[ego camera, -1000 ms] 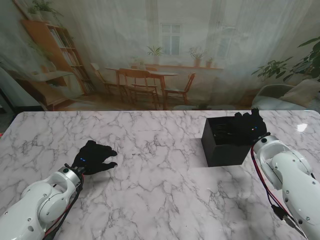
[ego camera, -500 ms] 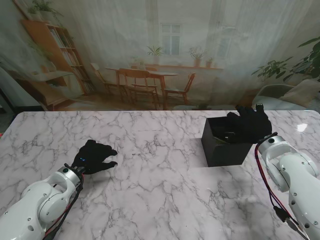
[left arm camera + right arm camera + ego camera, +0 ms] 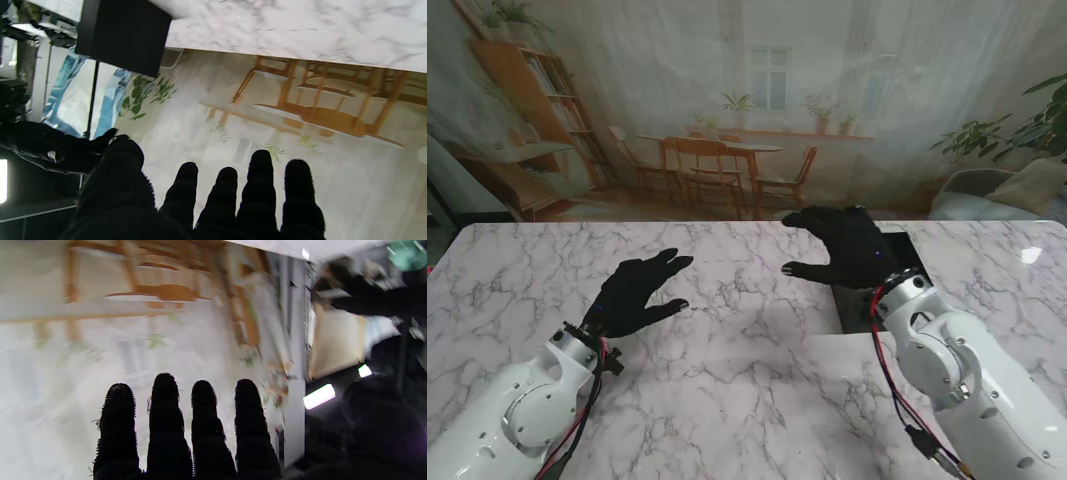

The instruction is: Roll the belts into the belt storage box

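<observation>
Both black-gloved hands hang in the air over the white marble-patterned table [image 3: 727,380], and neither has anything in it. The left hand [image 3: 632,296] has its fingers spread and pointing away from me; the left wrist view shows four straight fingers [image 3: 260,186] with gaps between them and the thumb off to one side. The right hand [image 3: 847,248] is likewise splayed wide, fingers reaching toward the middle of the table.

The black square belt storage box [image 3: 877,300] sits on the right half of the table, and the right hand and forearm cover most of it from the stand's view, so I cannot see inside it. No belt shows on the bare marble in any view; whether one lies in the box I cannot tell. The right hand is much the nearer to the box, just over its far-left corner, while the left hand is well apart from it, with the box off to its right.

The left wrist view gives what the stand's view hides: a clean dark side wall of the box [image 3: 123,33] and the other glove beside it. The right wrist view is blurred and shows fingers [image 3: 165,426] against the backdrop
</observation>
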Robot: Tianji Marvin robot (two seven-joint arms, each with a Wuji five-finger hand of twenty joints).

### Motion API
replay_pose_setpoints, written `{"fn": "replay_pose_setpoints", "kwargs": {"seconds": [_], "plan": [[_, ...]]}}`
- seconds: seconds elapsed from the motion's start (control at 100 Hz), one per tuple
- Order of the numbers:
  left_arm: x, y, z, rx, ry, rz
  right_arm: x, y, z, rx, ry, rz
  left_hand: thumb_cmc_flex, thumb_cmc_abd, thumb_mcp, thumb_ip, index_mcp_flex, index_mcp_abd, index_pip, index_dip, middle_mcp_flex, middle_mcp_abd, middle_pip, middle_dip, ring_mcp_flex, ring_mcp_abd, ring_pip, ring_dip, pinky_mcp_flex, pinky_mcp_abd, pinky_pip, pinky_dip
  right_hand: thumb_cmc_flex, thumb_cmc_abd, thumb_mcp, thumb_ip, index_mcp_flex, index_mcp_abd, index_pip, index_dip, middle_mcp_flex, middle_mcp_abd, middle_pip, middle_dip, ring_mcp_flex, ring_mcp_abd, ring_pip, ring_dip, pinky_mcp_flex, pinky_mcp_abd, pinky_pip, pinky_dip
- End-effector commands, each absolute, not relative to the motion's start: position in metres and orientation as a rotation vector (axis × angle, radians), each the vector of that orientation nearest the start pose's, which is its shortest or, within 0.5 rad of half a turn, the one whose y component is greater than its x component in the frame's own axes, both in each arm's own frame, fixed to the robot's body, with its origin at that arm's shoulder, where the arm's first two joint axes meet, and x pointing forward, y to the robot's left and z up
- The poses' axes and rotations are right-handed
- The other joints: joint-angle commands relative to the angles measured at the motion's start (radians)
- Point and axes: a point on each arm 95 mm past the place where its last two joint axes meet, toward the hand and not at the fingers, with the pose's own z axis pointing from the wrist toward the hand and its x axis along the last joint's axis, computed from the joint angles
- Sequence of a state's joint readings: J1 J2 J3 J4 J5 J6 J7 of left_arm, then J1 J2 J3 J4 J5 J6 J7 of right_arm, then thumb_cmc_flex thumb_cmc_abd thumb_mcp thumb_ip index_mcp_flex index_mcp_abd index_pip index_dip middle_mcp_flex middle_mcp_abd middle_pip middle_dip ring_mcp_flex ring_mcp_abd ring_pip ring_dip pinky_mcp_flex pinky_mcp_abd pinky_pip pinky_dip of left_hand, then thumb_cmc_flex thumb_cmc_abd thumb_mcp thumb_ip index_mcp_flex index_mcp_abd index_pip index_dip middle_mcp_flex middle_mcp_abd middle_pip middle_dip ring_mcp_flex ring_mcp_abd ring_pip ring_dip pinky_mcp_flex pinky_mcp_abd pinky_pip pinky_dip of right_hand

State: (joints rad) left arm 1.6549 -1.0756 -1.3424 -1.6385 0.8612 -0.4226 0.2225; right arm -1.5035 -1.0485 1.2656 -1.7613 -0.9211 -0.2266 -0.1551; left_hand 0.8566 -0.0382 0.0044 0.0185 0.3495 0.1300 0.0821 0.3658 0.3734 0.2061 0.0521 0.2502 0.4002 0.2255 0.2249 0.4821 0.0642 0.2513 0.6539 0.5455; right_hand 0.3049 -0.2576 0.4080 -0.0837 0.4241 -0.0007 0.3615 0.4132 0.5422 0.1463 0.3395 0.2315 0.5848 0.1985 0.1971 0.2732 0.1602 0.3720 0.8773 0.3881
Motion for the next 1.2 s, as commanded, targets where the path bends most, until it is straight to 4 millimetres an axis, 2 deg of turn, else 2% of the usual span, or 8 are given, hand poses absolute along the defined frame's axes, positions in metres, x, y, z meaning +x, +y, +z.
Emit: {"fn": "replay_pose_setpoints", "kwargs": {"seconds": [0.0, 0.15, 0.22, 0.25, 0.34, 0.61, 0.75, 1.19], "plan": [[0.377, 0.003, -0.291, -1.076, 1.366, -2.021, 0.406, 0.037, -0.224, 0.890, 1.346, 1.968, -0.017, 0.046, -0.031, -0.028, 0.035, 0.009, 0.024, 0.012, 0.004, -0.006, 0.020, 0.012, -0.025, 0.001, -0.012, -0.006, -0.024, 0.005, -0.027, -0.014, 0.047, 0.034, -0.009, 0.028, 0.025, -0.024, 0.010, 0.001, 0.016, -0.003, -0.014, 0.004, 0.023, -0.030, -0.034, -0.024, 0.008, 0.011, 0.009, -0.007], [0.375, -0.008, -0.296, -1.145, 1.267, -2.143, 0.403, 0.067, -0.253, 1.106, 1.322, 2.125, -0.005, 0.050, -0.031, -0.027, 0.106, 0.021, 0.108, 0.081, 0.022, -0.017, 0.059, 0.067, -0.022, -0.010, 0.004, 0.007, -0.025, 0.003, -0.006, 0.015, 0.068, 0.033, -0.010, 0.028, 0.042, -0.016, 0.026, 0.006, 0.021, 0.002, -0.006, 0.014, 0.029, -0.040, -0.024, -0.013, 0.017, 0.004, 0.028, 0.000], [0.376, -0.012, -0.303, -1.194, 1.211, -2.179, 0.403, 0.074, -0.268, 1.152, 1.330, 2.148, -0.002, 0.057, -0.030, -0.025, 0.092, 0.025, 0.227, 0.240, 0.026, -0.028, 0.083, 0.102, -0.012, -0.021, 0.014, 0.020, -0.021, -0.004, 0.005, 0.029, 0.072, 0.038, -0.015, 0.029, 0.051, -0.023, 0.038, 0.009, 0.028, -0.007, 0.002, 0.019, 0.037, -0.051, -0.018, -0.008, 0.024, -0.002, 0.035, 0.003], [0.377, -0.014, -0.307, -1.226, 1.191, -2.186, 0.403, 0.077, -0.275, 1.169, 1.336, 2.153, -0.001, 0.058, -0.030, -0.025, 0.081, 0.024, 0.232, 0.254, 0.027, -0.031, 0.086, 0.104, -0.013, -0.012, 0.015, 0.021, -0.021, -0.007, 0.005, 0.029, 0.073, 0.040, -0.016, 0.029, 0.053, -0.024, 0.041, 0.010, 0.033, -0.008, 0.005, 0.021, 0.039, -0.052, -0.017, -0.007, 0.026, -0.002, 0.037, 0.004], [0.384, -0.014, -0.323, -1.324, 1.177, -2.160, 0.404, 0.080, -0.296, 1.233, 1.334, 2.151, -0.003, 0.062, -0.030, -0.025, 0.036, 0.005, 0.128, 0.185, 0.023, -0.039, 0.096, 0.102, -0.015, -0.013, 0.017, 0.026, -0.025, -0.013, 0.000, 0.027, 0.077, 0.045, -0.021, 0.030, 0.064, -0.032, 0.056, 0.014, 0.041, -0.021, 0.013, 0.025, 0.045, -0.062, -0.014, -0.003, 0.029, -0.006, 0.042, 0.006], [0.397, 0.000, -0.353, -1.484, 1.221, -2.013, 0.406, 0.069, -0.345, 1.415, 1.338, 2.031, 0.006, 0.060, -0.030, -0.025, 0.061, 0.016, 0.094, 0.130, 0.072, -0.042, 0.131, 0.111, 0.004, -0.008, 0.026, 0.034, -0.028, 0.001, 0.003, 0.038, 0.091, 0.061, -0.036, 0.031, 0.070, -0.037, 0.090, 0.017, 0.035, -0.031, 0.030, 0.032, 0.033, -0.070, -0.016, 0.001, 0.019, -0.018, 0.039, 0.008], [0.399, 0.004, -0.354, -1.483, 1.247, -1.981, 0.408, 0.062, -0.354, 1.452, 1.341, 1.996, 0.007, 0.063, -0.030, -0.025, 0.068, 0.022, 0.096, 0.117, 0.078, -0.035, 0.173, 0.156, 0.004, -0.005, 0.040, 0.057, -0.029, 0.002, 0.013, 0.054, 0.091, 0.065, -0.033, 0.031, 0.070, -0.042, 0.098, 0.013, 0.034, -0.033, 0.033, 0.031, 0.028, -0.072, -0.016, 0.003, 0.012, -0.019, 0.036, 0.009], [0.401, 0.004, -0.356, -1.469, 1.320, -1.917, 0.420, 0.048, -0.353, 1.451, 1.315, 2.010, 0.008, 0.066, -0.030, -0.026, 0.073, 0.027, 0.093, 0.109, 0.067, -0.031, 0.137, 0.138, -0.013, 0.001, 0.019, 0.046, -0.035, 0.004, -0.002, 0.050, 0.067, 0.049, 0.035, 0.027, 0.079, -0.045, 0.113, -0.001, 0.042, -0.044, 0.032, 0.029, 0.024, -0.075, -0.018, 0.005, 0.004, -0.019, 0.026, 0.017]]}}
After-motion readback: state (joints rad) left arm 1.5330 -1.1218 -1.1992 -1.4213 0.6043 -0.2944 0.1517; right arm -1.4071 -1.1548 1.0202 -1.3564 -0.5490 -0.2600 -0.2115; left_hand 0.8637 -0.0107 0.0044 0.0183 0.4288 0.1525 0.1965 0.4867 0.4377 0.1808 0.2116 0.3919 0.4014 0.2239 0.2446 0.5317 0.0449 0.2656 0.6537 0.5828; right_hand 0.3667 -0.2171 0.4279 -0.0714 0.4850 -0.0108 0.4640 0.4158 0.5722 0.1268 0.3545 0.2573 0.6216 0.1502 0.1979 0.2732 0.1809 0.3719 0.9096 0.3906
